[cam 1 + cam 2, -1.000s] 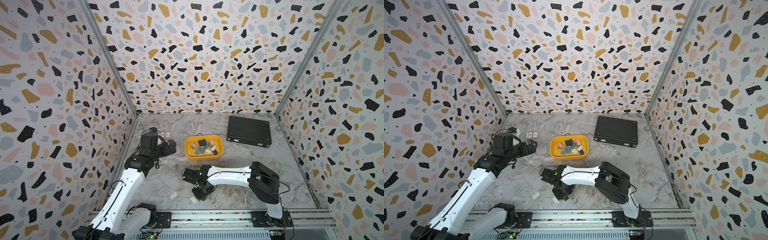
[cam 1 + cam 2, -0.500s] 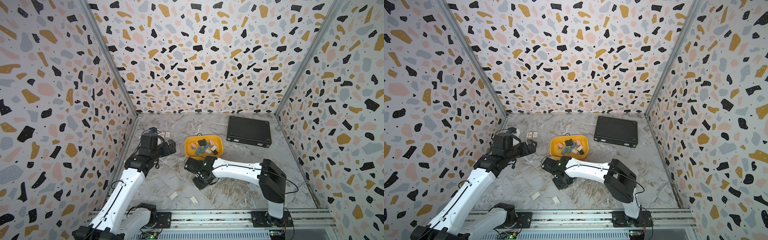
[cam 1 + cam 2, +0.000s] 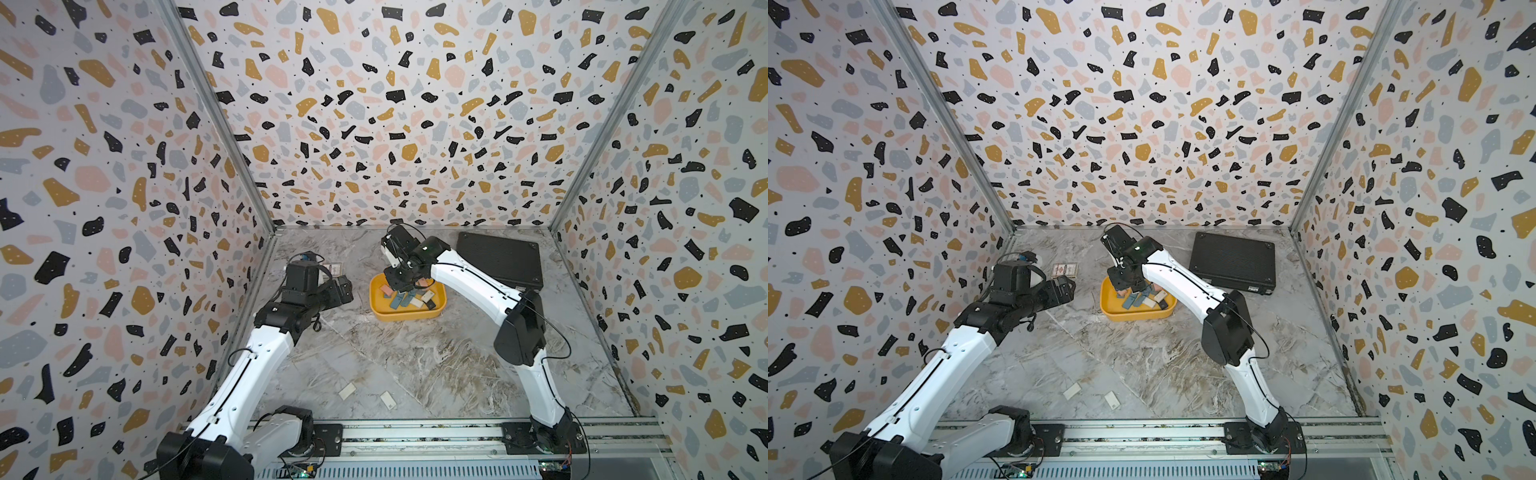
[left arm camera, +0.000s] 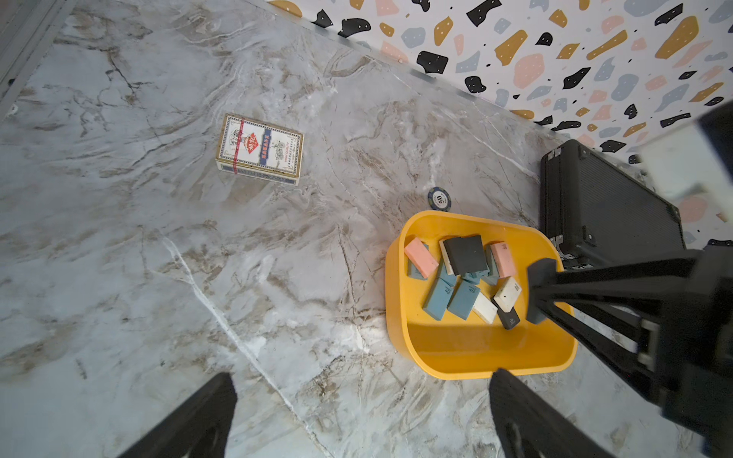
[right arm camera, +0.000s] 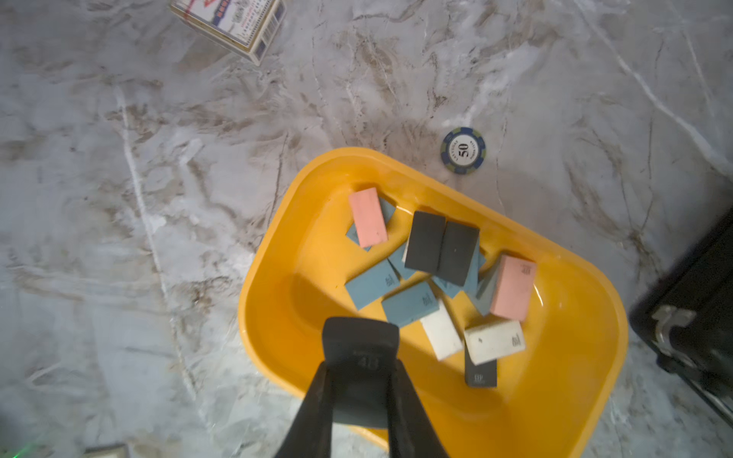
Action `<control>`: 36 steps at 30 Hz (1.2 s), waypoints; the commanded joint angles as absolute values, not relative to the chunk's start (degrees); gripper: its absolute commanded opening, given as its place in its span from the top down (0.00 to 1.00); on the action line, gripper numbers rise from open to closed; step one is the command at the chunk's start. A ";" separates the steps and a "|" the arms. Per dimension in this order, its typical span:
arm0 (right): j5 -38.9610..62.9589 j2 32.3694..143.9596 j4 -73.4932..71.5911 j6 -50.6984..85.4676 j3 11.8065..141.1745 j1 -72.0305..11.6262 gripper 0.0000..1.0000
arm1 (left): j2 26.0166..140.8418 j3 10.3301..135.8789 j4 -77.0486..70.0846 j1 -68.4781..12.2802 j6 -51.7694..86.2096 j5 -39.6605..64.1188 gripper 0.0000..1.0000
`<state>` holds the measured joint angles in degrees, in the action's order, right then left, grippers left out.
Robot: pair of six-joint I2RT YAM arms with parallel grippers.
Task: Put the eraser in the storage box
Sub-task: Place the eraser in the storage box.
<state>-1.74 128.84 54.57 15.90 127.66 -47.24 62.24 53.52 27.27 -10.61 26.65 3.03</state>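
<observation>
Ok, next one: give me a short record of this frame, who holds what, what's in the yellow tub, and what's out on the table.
right hand: shut on a dark eraser, above the storage box
left hand: open, empty, off to the box's side
box contents: mixed erasers, pink, blue, white, black
outside box: two white erasers near the front rail
other items: card pack, poker chip, black case

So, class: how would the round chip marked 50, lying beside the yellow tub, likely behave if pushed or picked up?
The chip lies flat on the marble, so a push would probably slide it, not roll it. It looks thin, so pinching it from above is likely awkward. It seems rigid; tipped on edge, it might roll.
</observation>
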 commanded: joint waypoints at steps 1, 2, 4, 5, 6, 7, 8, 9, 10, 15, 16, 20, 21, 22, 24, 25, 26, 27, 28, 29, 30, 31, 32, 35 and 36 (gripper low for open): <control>-0.16 132.61 59.73 12.10 133.43 -46.92 0.88 | 63.22 55.05 23.98 -10.28 26.94 1.87 0.00; 0.00 133.92 60.18 11.97 135.01 -46.64 0.88 | 63.28 54.67 23.51 -10.32 27.03 1.69 0.00; 0.49 136.37 60.80 11.70 137.91 -46.19 0.87 | 63.43 54.28 22.64 -10.30 26.93 1.16 0.00; 0.78 137.43 60.96 11.60 138.94 -46.06 0.87 | 63.71 54.29 22.46 -10.30 26.89 0.91 0.00; 1.19 138.32 60.95 11.48 139.69 -45.89 0.87 | 64.05 54.40 22.42 -10.28 26.79 0.80 0.01; 1.48 139.04 60.91 11.29 140.40 -45.80 0.87 | 64.39 54.49 22.41 -10.28 26.67 0.76 0.00; 1.41 139.82 60.94 11.19 140.95 -45.79 0.86 | 64.67 54.45 22.23 -10.28 26.63 0.71 0.00; 1.21 140.56 60.91 11.00 141.50 -45.79 0.86 | 64.86 54.33 21.94 -10.29 26.65 0.71 0.01; 0.86 141.15 60.97 10.83 142.02 -45.79 0.86 | 65.08 54.16 21.67 -10.33 26.66 0.70 0.00; 0.22 143.29 60.82 10.20 144.33 -45.46 0.85 | 65.48 53.80 21.28 -10.30 26.53 0.75 0.00; 0.42 143.80 60.82 10.20 144.92 -45.36 0.85 | 65.65 53.79 21.19 -10.28 26.50 0.75 0.00; 1.04 145.64 60.79 10.54 146.73 -44.91 0.84 | 66.16 53.79 21.09 -10.29 26.39 0.88 0.00; 1.16 146.01 60.74 10.52 146.93 -44.91 0.84 | 66.18 53.71 21.09 -10.30 26.38 0.81 0.01; 1.06 146.45 60.71 10.50 147.20 -44.91 0.84 | 66.24 53.70 21.09 -10.32 26.35 0.79 0.00; 0.88 146.94 60.24 10.46 147.24 -44.82 0.84 | 66.18 53.70 21.03 -10.28 26.29 0.86 0.00; 0.80 147.20 59.93 10.46 147.22 -44.82 0.84 | 66.20 53.70 21.01 -10.22 26.29 0.88 0.01; 0.87 147.42 59.66 10.50 147.29 -44.80 0.84 | 66.27 53.78 21.06 -10.28 26.26 0.96 0.01; 0.92 147.64 59.42 10.61 147.34 -44.74 0.84 | 66.26 53.79 21.04 -10.29 26.27 1.01 0.00; 1.12 147.82 59.12 10.72 147.30 -44.74 0.84 | 66.19 53.74 21.02 -10.29 26.21 0.97 0.00; 1.31 148.00 58.86 10.67 147.35 -44.74 0.84 | 66.18 53.79 21.01 -10.28 26.14 0.90 0.01; 1.30 148.14 58.56 10.86 147.33 -44.69 0.84 | 66.18 53.77 21.09 -10.26 26.13 0.88 0.01; 1.31 148.26 58.14 10.96 147.30 -44.74 0.83 | 66.18 53.74 21.06 -10.28 26.18 0.88 0.01; 1.48 148.32 57.62 10.88 147.32 -44.69 0.82 | 66.26 53.71 21.02 -10.28 26.12 0.97 0.00; 1.85 148.74 56.71 11.06 147.32 -44.74 0.80 | 66.45 53.79 21.09 -10.28 26.10 1.06 0.00; 1.93 148.92 56.54 11.13 147.31 -44.69 0.79 | 66.53 53.79 21.08 -10.28 26.10 1.05 0.00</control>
